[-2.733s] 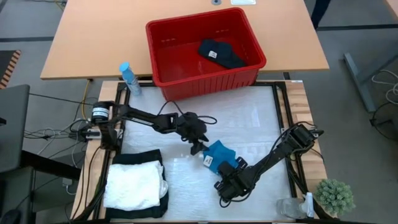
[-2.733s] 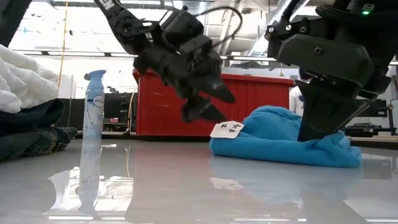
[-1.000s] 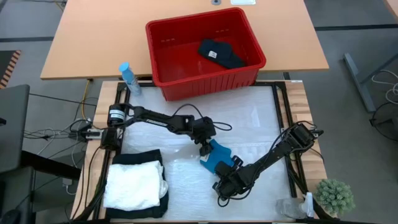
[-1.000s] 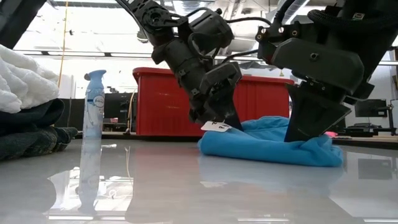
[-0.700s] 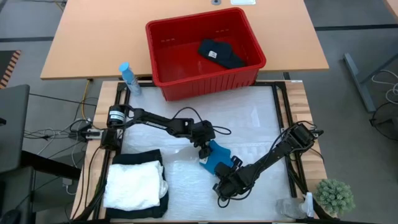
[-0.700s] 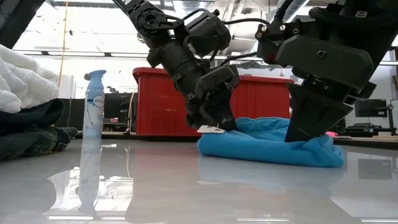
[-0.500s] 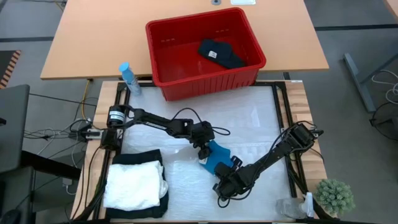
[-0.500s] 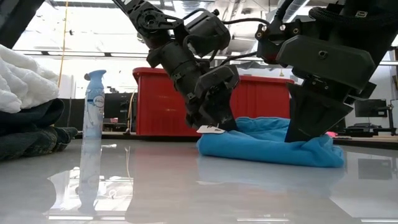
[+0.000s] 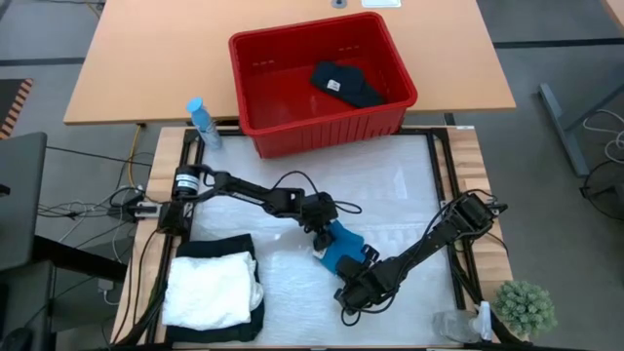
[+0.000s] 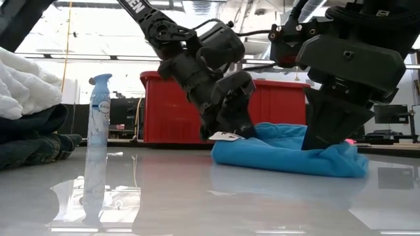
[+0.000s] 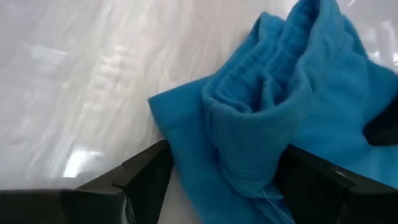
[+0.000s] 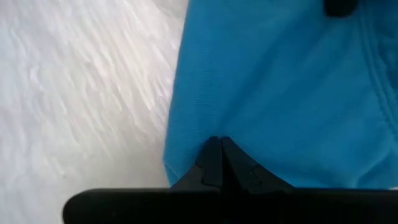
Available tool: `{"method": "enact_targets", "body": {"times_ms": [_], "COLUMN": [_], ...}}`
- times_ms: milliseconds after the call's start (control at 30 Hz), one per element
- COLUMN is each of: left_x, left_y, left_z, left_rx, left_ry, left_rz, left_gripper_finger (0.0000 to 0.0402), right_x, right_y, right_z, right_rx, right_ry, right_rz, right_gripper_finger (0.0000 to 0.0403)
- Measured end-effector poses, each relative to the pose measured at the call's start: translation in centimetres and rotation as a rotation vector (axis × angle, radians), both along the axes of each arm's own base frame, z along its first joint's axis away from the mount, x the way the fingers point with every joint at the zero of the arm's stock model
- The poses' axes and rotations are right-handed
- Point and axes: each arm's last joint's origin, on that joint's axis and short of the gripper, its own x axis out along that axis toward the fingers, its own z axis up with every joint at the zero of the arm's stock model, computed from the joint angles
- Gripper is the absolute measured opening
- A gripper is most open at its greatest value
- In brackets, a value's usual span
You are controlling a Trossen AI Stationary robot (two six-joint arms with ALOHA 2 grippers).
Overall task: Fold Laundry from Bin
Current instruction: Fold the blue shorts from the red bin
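Your left gripper [image 9: 322, 237] stands at the counter's centre with its jaws spread wide, one finger [image 11: 140, 180] on each side of a bunched fold of the small blue garment [image 9: 339, 246]; in the left wrist view the fold lies between the jaws, but you cannot tell whether either finger presses it. Your right gripper [image 9: 359, 265] sits just toward 5 o'clock of the left one, jaws fully closed, their tips pinching the blue garment's near edge against the counter [image 9: 409, 205].

A small white tag [image 10: 226, 136] juts from the blue garment beside the left gripper; its writing is too small to read. White lettering shows on the left arm in the low view, also unreadable.

The blue garment lies crumpled, its long axis running from about 11 o'clock to 5 o'clock in the high view, the tag toward 8.

The red bin [image 9: 322, 83] stands at 12 o'clock, well apart from both grippers, its long side running 9 to 3. One black garment [image 9: 347, 84] lies inside it toward the 3 o'clock wall.

At 8 o'clock a white crinkled item [image 9: 210, 290] rests folded on top of a dark garment [image 9: 216, 247]. A pale blue spray bottle [image 9: 203, 123] stands at 10 o'clock, just beside the bin's corner.
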Motion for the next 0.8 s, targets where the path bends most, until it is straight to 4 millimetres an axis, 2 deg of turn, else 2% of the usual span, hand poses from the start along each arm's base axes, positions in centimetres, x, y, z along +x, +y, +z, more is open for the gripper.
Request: {"method": "enact_targets", "body": {"times_ms": [133,233,333,500,667,800], "left_x": [0.2,0.5,0.6,0.6,0.6,0.4], "left_y": [-0.1,-0.6,-0.9,-1.0,0.1,1.4], "left_z": [-1.5,-2.0,-2.1,-2.3,-2.2,-0.9], "left_rx": [-0.093,-0.127,-0.165,-0.237,-0.296,-0.376], "left_ry": [0.030,0.012,-0.010,-0.032,-0.026,-0.042], "left_rz": [-0.024,-0.053,-0.098,-0.173,-0.142,-0.125], "left_gripper_finger": [0.0255,0.0224,0.0165,0.0031,0.0020,0.0020], "right_x": [0.0,0.1,0.1,0.1,-0.1,-0.7], "right_y": [0.0,0.0,0.1,0.1,0.0,-0.2], "right_z": [0.0,0.0,0.0,0.0,0.9,4.0], "right_rx": [0.004,0.006,0.007,0.013,0.019,0.030], "right_ry": [-0.001,-0.002,-0.002,-0.004,-0.019,-0.056], "right_rz": [0.007,0.009,0.009,0.009,0.009,0.012], "right_gripper_finger": [0.0018,0.0018,0.0018,0.0018,0.0018,0.0018]}}
